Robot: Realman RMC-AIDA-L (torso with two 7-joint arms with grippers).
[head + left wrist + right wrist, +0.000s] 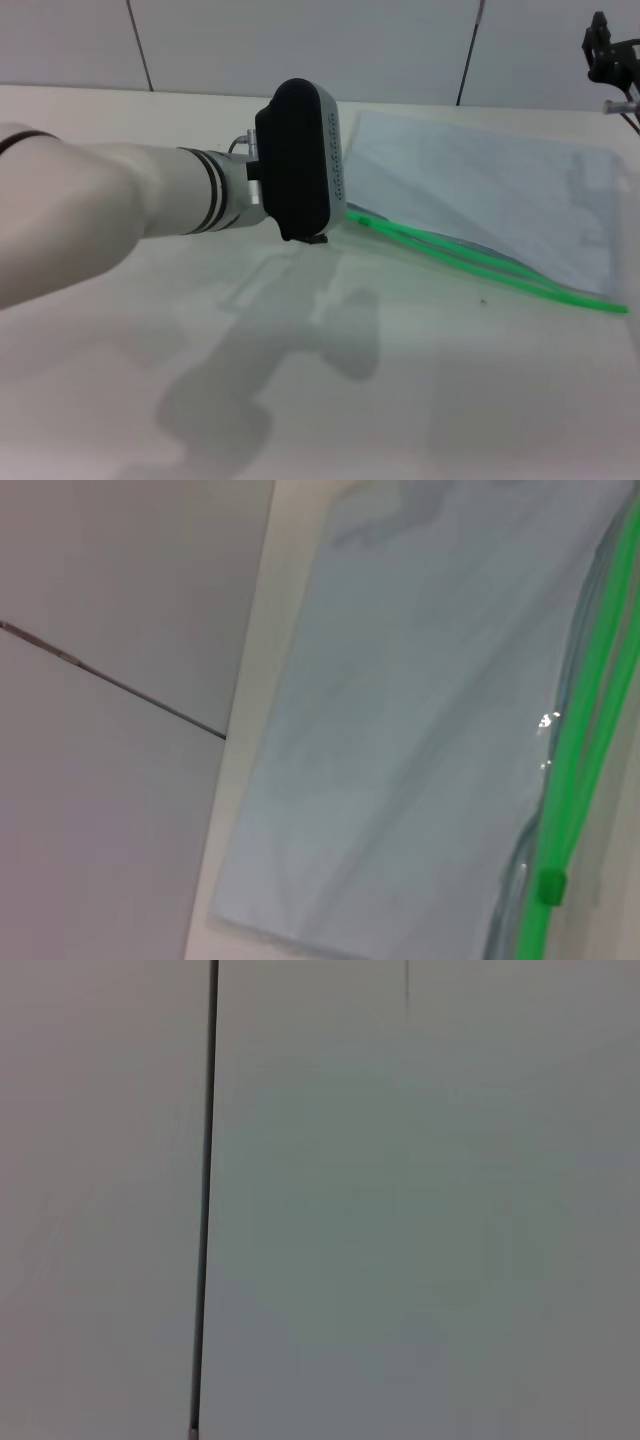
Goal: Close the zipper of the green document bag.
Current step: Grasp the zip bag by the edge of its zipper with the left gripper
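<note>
The green document bag (480, 190) lies flat on the pale table (300, 400), over on the right half and towards the back wall, its translucent blue-grey sheet slightly rippled. Along its near long edge runs the zipper (480, 262), a thin bright green strip slanting from beside the left arm down towards the right edge of the table. From the head view the strip shows as two green lines that part near the left end and meet farther right, so that stretch of the bag's mouth looks open.

The left arm reaches in from the left, and its black wrist housing sits right over the left end of the zipper. The left gripper (318, 238) is hidden behind that housing; whether its jaws are wide, narrow or holding the strip I cannot tell. Its wrist camera looks across the bag's sheet (400, 730) and shows the zipper (590, 680) along one side, with a small green slider (551, 886) on the strip.

The right gripper (606, 52) hangs at the far right, up by the wall and well apart from the bag; its jaws are too small to judge.
</note>
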